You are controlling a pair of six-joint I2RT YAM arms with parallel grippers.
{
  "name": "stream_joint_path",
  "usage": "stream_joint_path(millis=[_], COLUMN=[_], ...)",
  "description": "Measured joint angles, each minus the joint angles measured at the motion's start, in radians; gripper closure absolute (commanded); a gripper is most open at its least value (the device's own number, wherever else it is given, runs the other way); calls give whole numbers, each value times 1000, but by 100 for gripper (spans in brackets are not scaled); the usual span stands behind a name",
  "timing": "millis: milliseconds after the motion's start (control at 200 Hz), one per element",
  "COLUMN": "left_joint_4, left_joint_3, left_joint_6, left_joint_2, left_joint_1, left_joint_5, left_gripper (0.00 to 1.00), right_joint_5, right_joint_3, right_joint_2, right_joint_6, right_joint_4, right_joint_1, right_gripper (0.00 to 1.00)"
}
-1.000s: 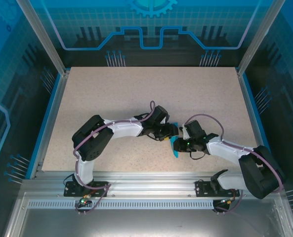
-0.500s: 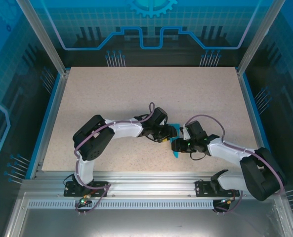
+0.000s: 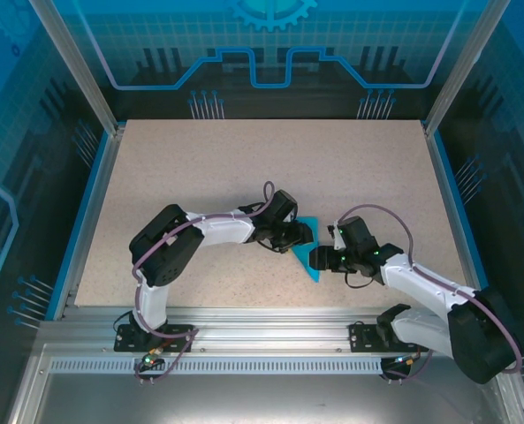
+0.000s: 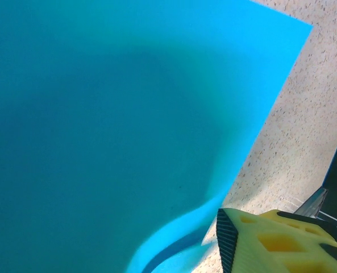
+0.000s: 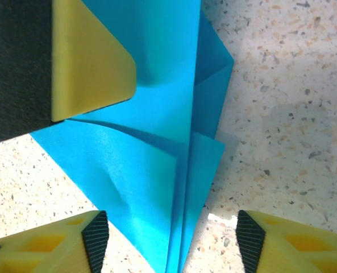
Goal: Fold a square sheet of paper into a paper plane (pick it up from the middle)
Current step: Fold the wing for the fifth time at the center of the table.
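L arm [image 3: 213,228] reaches from its near-left base rightward to mid-table, and L gripper [image 3: 294,237] ends at the left edge of the paper plane [image 3: 307,251]. The plane lies on the speckled table [image 3: 244,168], a bit right of centre & toward the near edge, wide end far, sharp tip near. In L wrist view the teal paper [image 4: 117,125] is v. close to the lens. One edge curls up just beside a ribbed yellow fingertip [image 4: 270,244], w/ bare table [image 4: 304,114] to the right. L fingers are apart, not clamped on the paper. In R wrist view a flat yellow L pad [image 5: 88,62] sits on top of the plane's left wing, and the paper [image 5: 151,170] is dimpled next to it. Same view shows layered folds w/ a centre crease running down to the tip, plus a small flap poking out on the right side. R gripper [image 5: 171,236] has its fingers apart, one each side of the tip. The finger at picture-left is just beside the paper's edge; the other is clear of it, w/ tabletop [image 5: 287,114] between. From above, R gripper [image 3: 322,258] is just beside the plane's right edge, and R arm [image 3: 421,283] stretches back to its base at near right.
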Motion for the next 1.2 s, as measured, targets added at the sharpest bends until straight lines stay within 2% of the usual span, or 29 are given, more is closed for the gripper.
stream_joint_path(millis=[85,195,305,400,575,730,885,1200], left_joint_4=[-1,-5,-22,-50,-95,-122,-133,-151], left_joint_3=[0,1,12,35,78,94,100,105], left_joint_6=[0,0,3,3,8,9,9,11], left_joint_2=[0,0,0,0,0,0,0,2], left_joint_1=[1,1,1,3,16,24,25,26], left_joint_5=[0,0,0,0,1,2,4,6], left_gripper=[59,72,82,92,94,94,94,93], right_joint_5=[-15,-8,22,71,243,407,492,584], right_joint_3=[0,0,0,0,1,18,48,89], right_joint_2=[-2,-30,-71,-74,-54,3,52,141], right_joint_6=[-3,-10,-26,-38,-77,-110,-149,-189], right_joint_4=[1,-1,3,8,26,24,26,24], right_joint_1=[0,14,55,115,297,378,410,446], right_gripper=[41,45,53,52,46,46,52,72])
